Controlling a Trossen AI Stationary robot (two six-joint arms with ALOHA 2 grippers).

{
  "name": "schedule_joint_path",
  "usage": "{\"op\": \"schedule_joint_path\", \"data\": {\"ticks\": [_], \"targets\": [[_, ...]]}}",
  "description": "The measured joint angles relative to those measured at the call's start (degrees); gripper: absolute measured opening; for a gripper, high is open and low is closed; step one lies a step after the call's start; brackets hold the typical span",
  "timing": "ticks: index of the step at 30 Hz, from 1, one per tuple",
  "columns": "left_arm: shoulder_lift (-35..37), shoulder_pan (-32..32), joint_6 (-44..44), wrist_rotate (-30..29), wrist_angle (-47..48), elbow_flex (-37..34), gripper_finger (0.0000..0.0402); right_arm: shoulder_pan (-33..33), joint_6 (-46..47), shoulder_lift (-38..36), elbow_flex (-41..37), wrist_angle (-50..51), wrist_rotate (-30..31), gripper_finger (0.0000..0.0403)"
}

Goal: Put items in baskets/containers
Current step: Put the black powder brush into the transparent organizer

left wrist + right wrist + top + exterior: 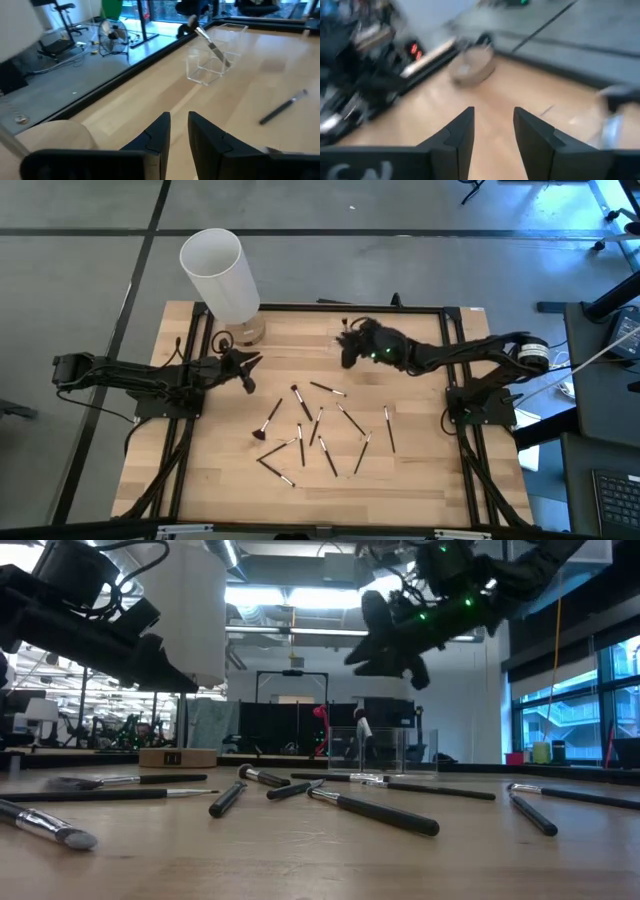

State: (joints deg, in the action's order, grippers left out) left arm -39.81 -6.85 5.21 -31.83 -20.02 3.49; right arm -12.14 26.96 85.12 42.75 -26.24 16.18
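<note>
Clerk: Brushes, high view, count?

Checker: Thin black-handled makeup brushes (327, 389), about eleven, scattered loose mid-way across the pale wooden table (420, 470); two touch at their ends, so the count is approximate. One has a fanned brownish head (259, 434).

Clerk: Containers?

Checker: Tall white cylinder (222, 270), one, at the far left corner. Small round brownish lamp base, one, just under it. Grippers, two. The left gripper (250, 365) is near the lamp base; the right gripper (348, 350) is at the far middle of the table.

Clerk: Low view?

Checker: About ten brushes lying flat. Small clear plastic organizer (385, 750), one, behind them, with the right gripper hanging above it.

Clerk: Left wrist view?

Checker: One organizer and one silver-ferruled brush (212, 45) leaning inside it, head up over the rim. One more brush lies on the wood well apart from it. The left gripper is not gripping anything.

Clerk: Right wrist view?

Checker: The right gripper's two fingers (462, 132) are spread with nothing between them. One lamp base is beyond.
</note>
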Motion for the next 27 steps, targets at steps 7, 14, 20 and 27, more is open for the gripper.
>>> {"op": "schedule_joint_path", "data": {"ticks": [7, 14, 20, 27], "targets": [[0.0, 0.0, 2.4, -3.1, -1.4, 0.0, 0.0063, 9.2, 0.0, 12.1, 21.6, 27.8, 5.3, 0.0107], [0.0, 0.0, 6.1, -1.6, 2.3, 0.0, 0.0059, 11.0, 1.1, 30.2, 46.9, 53.3, 0.0, 0.0121], [0.0, 0.0, 6.3, -1.3, 8.1, 0.0, 0.0062, 10.9, 1.1, 41.1, 61.1, 64.3, -7.7, 0.0169], [0.0, 0.0, 6.0, -1.7, 8.3, 0.0, 0.0061, 10.2, 0.2, 48.1, 68.6, 69.1, -10.9, 0.0205]]}}
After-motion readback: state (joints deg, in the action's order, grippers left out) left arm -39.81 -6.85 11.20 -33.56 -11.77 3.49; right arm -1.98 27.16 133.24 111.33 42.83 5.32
